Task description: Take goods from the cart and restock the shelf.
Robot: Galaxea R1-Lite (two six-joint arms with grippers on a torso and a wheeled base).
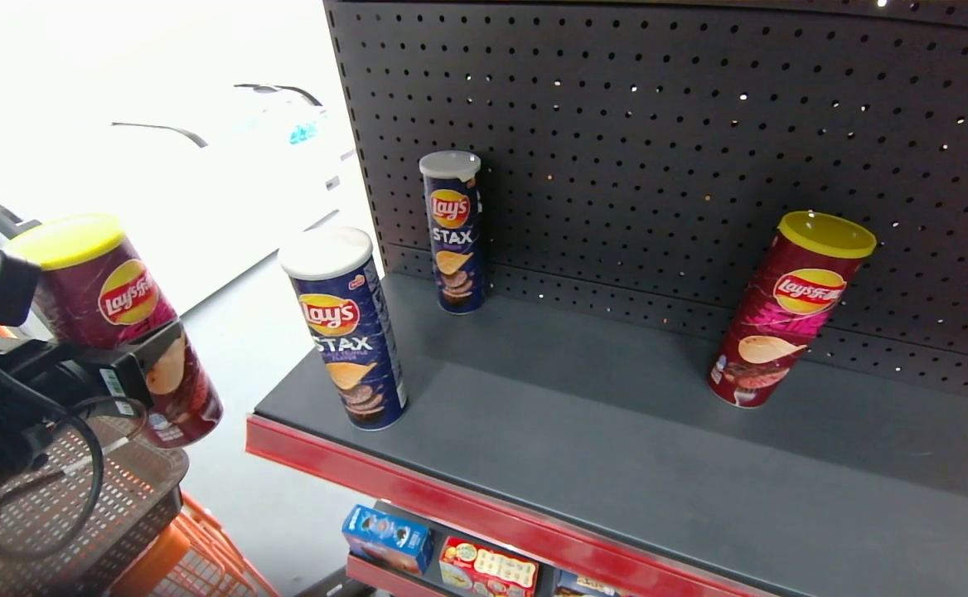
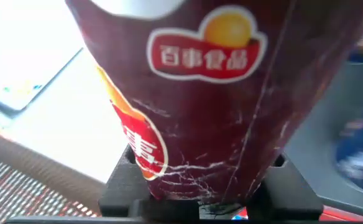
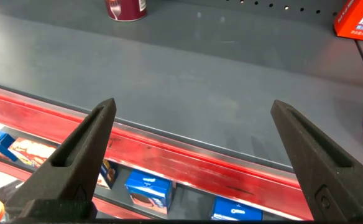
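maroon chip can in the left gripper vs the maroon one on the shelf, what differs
The held maroon can is clamped in the left gripper; the shelf maroon can stands free. The held one hangs by the orange cart; the other is on the grey shelf. Both have yellow lids.

Pale grey floor [image 1: 239,348] under washed-out white glare [image 1: 119,66].

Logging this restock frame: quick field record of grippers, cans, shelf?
left gripper: shut on held can (maroon, yellow lid), over the cart
right gripper: open, empty, facing the shelf
on shelf: front blue can and back blue can at left, maroon can at right, all standing
lower shelf: boxes
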